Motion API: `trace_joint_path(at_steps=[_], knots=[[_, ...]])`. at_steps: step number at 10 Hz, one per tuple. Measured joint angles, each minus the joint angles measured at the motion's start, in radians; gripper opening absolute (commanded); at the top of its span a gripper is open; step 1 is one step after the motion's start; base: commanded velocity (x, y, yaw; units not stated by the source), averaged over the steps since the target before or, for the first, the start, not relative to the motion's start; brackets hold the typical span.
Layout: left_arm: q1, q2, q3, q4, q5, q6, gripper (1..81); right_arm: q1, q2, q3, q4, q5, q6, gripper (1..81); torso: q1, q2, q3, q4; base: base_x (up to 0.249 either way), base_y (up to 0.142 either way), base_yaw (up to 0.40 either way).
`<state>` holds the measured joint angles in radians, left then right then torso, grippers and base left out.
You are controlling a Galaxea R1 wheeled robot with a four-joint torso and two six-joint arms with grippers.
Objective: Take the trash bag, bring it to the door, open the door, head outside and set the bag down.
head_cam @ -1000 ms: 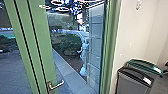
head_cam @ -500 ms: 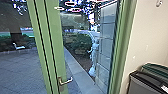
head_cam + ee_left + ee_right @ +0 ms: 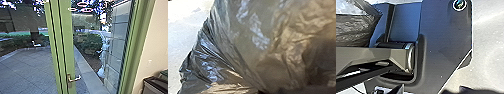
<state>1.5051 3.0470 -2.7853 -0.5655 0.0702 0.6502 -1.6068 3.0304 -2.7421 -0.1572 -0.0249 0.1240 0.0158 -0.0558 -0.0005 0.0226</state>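
In the left wrist view the trash bag (image 3: 243, 47) is large and close, its dark, shiny plastic creased and partly see-through. Part of the bag (image 3: 354, 30) also appears beside the robot's base in the right wrist view. What grips the bag is hidden. Ahead in the head view stands the glass door with its green frame (image 3: 65, 45) and a metal lever handle (image 3: 74, 79). I cannot tell whether the door is closed or ajar.
Beyond the glass lie grey paving (image 3: 30, 67), hedges (image 3: 87, 42) and a low kerb. A pale, blurred figure (image 3: 104, 57) shows at the glass. To the right are a light wall (image 3: 155, 37) and a dark-rimmed bin (image 3: 155, 83).
The head camera has turned left: the door frame and handle stand nearer the middle of the picture, more paving shows, and the bins have mostly left the picture on the right.
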Motion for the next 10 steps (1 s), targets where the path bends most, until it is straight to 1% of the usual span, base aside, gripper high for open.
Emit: trace_joint_path(at_steps=[3,10], knots=[[-0.001,0.0,0.0,0.001,0.0,0.0,1.0,0.0,0.0,0.0,0.0,-0.001,0.0,81.1,0.0,0.0,0.0,0.0,0.0,0.0,0.31],[0.0,0.001,0.0,0.024,0.001,0.0,1.0,0.0,0.002,0.0,0.0,-0.001,0.0,81.1,0.0,0.0,0.0,0.0,0.0,0.0,0.308]])
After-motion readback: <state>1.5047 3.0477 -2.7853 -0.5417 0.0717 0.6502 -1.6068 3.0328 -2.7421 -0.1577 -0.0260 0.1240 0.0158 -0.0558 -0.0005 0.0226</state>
